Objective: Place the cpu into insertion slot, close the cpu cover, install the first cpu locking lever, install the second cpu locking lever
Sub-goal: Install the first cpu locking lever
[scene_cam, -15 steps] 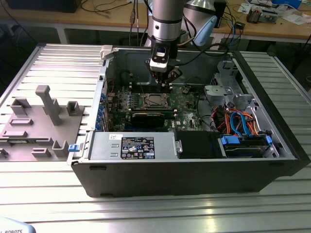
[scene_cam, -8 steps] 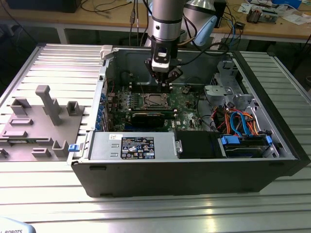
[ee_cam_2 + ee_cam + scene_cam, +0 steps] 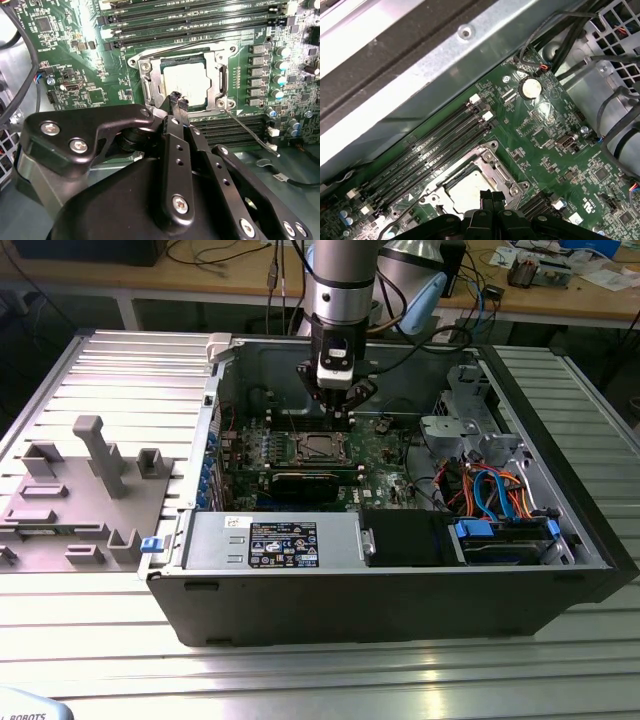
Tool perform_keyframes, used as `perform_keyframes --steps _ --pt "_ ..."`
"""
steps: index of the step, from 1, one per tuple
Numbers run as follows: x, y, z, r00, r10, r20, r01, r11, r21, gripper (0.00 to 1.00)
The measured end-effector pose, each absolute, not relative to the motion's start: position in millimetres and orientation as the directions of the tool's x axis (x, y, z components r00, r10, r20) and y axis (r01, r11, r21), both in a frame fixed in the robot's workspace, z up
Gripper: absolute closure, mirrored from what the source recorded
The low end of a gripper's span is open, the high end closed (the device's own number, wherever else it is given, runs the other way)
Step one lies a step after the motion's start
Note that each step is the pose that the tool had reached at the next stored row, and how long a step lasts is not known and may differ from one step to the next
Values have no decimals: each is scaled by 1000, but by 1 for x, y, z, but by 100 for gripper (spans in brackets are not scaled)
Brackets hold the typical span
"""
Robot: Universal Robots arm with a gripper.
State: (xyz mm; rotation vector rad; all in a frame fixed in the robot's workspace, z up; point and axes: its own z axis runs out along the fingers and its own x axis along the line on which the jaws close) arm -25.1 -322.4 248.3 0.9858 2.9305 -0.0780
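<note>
**A:** Tool state? Where is the cpu?

**B:** The gripper (image 3: 177, 101) is seen narrow, with the fingertips (image 3: 486, 196) drawn together and nothing gripped between them. It is hung just above the socket. The cpu (image 3: 187, 82) is seated in the insertion slot (image 3: 180, 61). The cpu cover (image 3: 222, 85) is laid flat around it, so the chip's pale top is seen through the window.

**A:** Levers?

**B:** A thin wire lever (image 3: 250, 134) is run from the socket corner out over the memory slots (image 3: 190, 20). Whether it is latched cannot be told.

**A:** Any writing?

**B:** A dark printed label (image 3: 284, 544) is stuck on the silver power supply box at the front of the case. White lettering is scattered across the green board (image 3: 90, 60), too fine to be made out.

**A:** Edges, clearance?

**B:** The case is laid on its side with the panel off, so the socket is reached from above. In the exterior view, a black card (image 3: 305, 483) is mounted just beside the socket on the near side. The drive cage and blue cables (image 3: 490, 490) are kept well apart, at the exterior view's right. A grey case wall (image 3: 445, 50) is run along beyond the memory slots. A coin battery (image 3: 530, 88) is set near the board's edge. A grey parts fixture (image 3: 90, 490) is placed on the ribbed table (image 3: 300, 680), outside the case at the exterior view's left.
</note>
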Motion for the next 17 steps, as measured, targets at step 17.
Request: perform_keyframes --steps 17 --pt "-25 -322 248 -855 516 -62 518 855 -32 89"
